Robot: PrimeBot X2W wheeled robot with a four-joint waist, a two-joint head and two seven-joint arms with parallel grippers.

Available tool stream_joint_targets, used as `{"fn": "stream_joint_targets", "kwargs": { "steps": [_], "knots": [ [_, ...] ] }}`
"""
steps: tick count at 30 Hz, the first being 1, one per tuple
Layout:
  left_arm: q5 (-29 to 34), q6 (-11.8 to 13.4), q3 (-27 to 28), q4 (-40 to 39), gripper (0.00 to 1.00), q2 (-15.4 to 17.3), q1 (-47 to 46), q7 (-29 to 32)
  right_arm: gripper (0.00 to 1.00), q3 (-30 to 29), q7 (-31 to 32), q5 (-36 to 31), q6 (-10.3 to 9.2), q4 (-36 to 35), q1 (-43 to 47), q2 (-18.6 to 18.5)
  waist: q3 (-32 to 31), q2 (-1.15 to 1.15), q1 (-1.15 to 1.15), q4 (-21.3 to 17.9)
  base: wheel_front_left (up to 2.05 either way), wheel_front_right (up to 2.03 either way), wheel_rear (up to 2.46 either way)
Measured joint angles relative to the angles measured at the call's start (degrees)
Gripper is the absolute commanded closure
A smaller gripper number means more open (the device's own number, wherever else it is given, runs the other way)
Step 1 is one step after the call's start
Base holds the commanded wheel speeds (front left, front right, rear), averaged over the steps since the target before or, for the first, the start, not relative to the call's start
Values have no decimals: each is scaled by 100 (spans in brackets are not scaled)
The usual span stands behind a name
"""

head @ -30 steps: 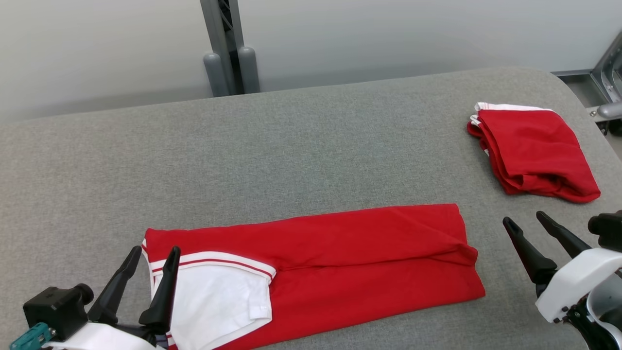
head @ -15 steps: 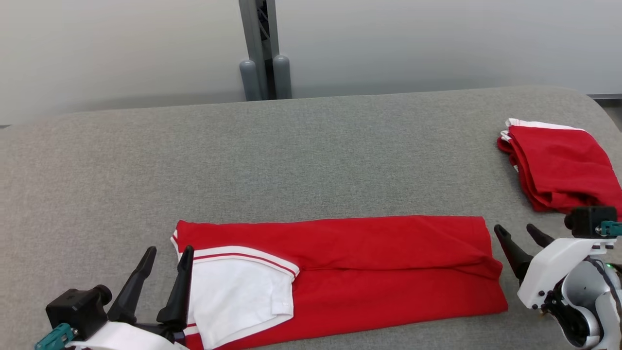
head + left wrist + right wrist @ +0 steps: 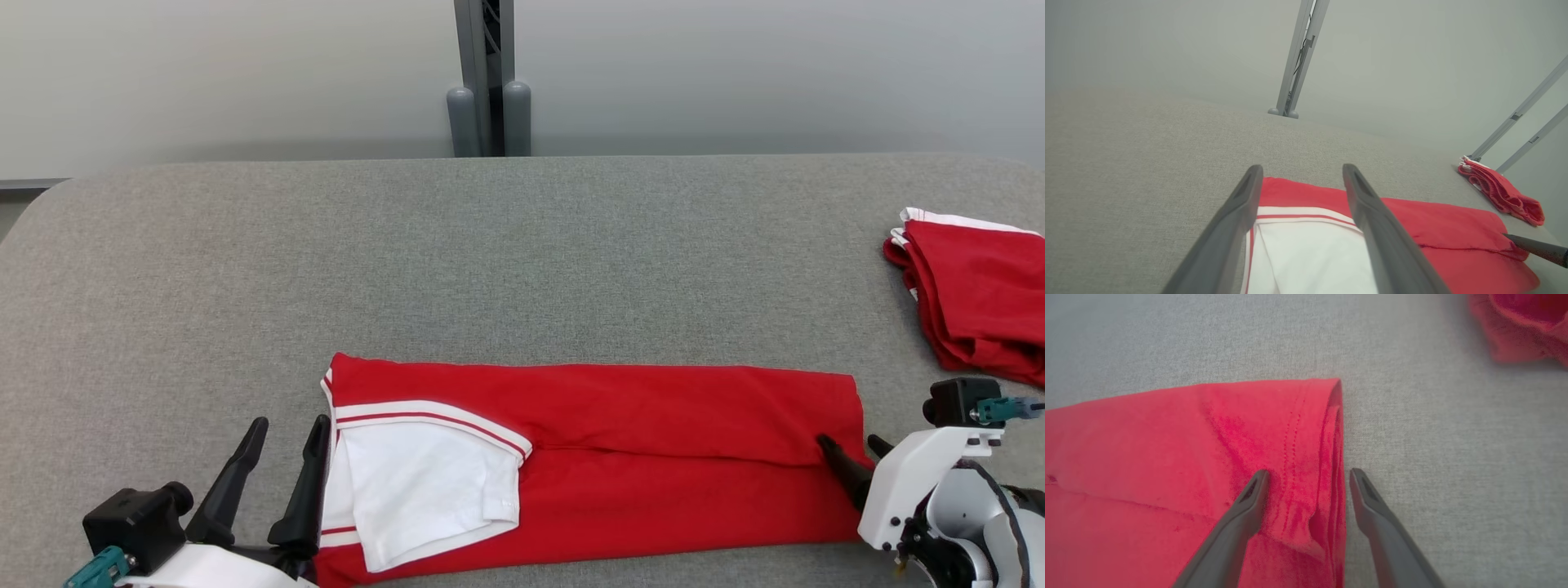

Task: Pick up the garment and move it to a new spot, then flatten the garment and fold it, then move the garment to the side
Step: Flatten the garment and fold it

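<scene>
Where the garment (image 3: 653,457) lies folded into a long red strip on the grey worktop (image 3: 490,261), a set of jaws stands at each of its ends. The left jaws are apart and hold nothing. From the wrist, the strip's end with the white sleeve (image 3: 1306,253) lies between their two dark fingers (image 3: 1237,220), with the red-and-white striped edge crossing the gap. From the head, the inner finger (image 3: 306,482) is right at that end's edge and the outer one is over bare worktop.

The right jaws are apart too, set astride the opposite hem. From that wrist, one finger (image 3: 1241,514) lies over the red cloth (image 3: 1167,457) and the other is over bare worktop just beside the folded edge. Whether either tip touches the cloth cannot be told. The stitched hem runs up between them.

A second red garment (image 3: 980,302), folded small, sits beyond the right jaws on their outer side, well apart from the strip. A grey post (image 3: 488,82) rises past the worktop's far edge, straight ahead of both.
</scene>
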Motion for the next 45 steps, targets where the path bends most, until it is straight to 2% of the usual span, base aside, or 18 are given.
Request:
{"fn": "stream_joint_targets", "kwargs": {
  "steps": [11,12,13,15,18,21,26,31,40,45],
  "knots": [
    [-9,-3,13,22,0,8,-1,-47,0,198,104,47,0,409,-130,74,9,0,0,55,0,0,0],
    [-9,-3,13,22,0,8,-1,-51,4,218,87,47,0,452,-156,77,7,0,0,57,0,0,0],
    [-9,-3,13,22,0,8,-1,-51,15,218,87,47,0,452,-156,77,7,0,0,57,0,0,0],
    [-9,-3,13,22,0,12,-1,-51,51,248,44,38,0,550,-213,83,7,0,0,57,0,0,0],
    [-25,-3,10,21,0,18,1,-51,68,297,-15,24,0,692,-298,110,3,0,0,56,0,0,0],
    [-29,-3,5,21,0,24,1,-51,100,331,-194,27,1,844,-377,133,-9,0,0,51,0,0,0],
    [-42,5,4,23,0,35,34,-51,100,304,-323,189,2,880,-458,96,-57,0,0,0,0,0,0],
    [-43,21,-23,1,0,35,102,-53,100,268,-294,328,1,635,-515,-149,-125,0,0,-117,0,0,0],
    [-42,49,-51,-99,0,35,155,-78,100,-2,227,299,1,-280,-495,-737,-232,0,0,-443,0,0,0],
    [-42,48,-78,-118,0,21,153,-93,100,-337,571,124,1,-801,-360,-849,-234,0,0,-584,0,0,0]
  ]
}}
